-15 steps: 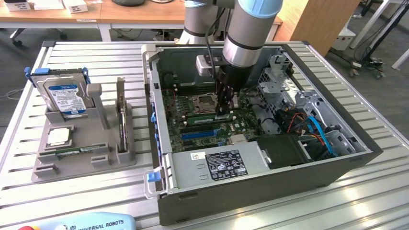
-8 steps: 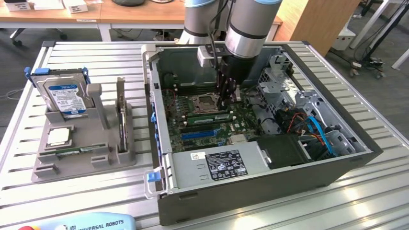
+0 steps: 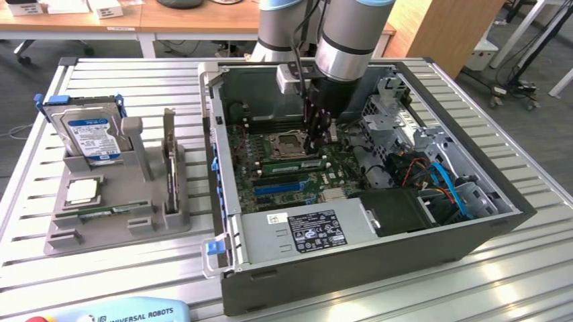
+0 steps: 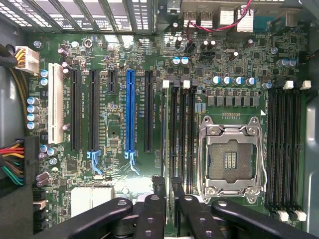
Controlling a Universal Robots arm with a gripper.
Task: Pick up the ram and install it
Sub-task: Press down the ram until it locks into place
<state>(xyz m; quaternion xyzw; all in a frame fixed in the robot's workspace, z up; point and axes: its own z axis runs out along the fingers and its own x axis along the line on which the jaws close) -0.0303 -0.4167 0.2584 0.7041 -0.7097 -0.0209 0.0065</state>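
My gripper [image 3: 316, 139] reaches down into the open computer case, beside the empty processor socket [image 3: 291, 142]. In the wrist view its two black fingers [image 4: 155, 199] stand close together around a thin edge-on strip, the ram [image 4: 169, 149]. The strip runs along the black memory slots [image 4: 185, 134] next to the socket [image 4: 230, 159]. In the exterior view the ram [image 3: 288, 164] shows as a long green stick just under the fingertips, lying along the slots. How deep it sits in a slot I cannot tell.
The case walls [image 3: 215, 134] and a drive cage [image 3: 394, 121] hem the gripper in. A power supply [image 3: 304, 231] fills the case's near end. On the exterior view's left, a grey fixture [image 3: 170, 221] holds a hard drive [image 3: 90, 131], a silver processor [image 3: 82, 191] and a green strip [image 3: 103, 212].
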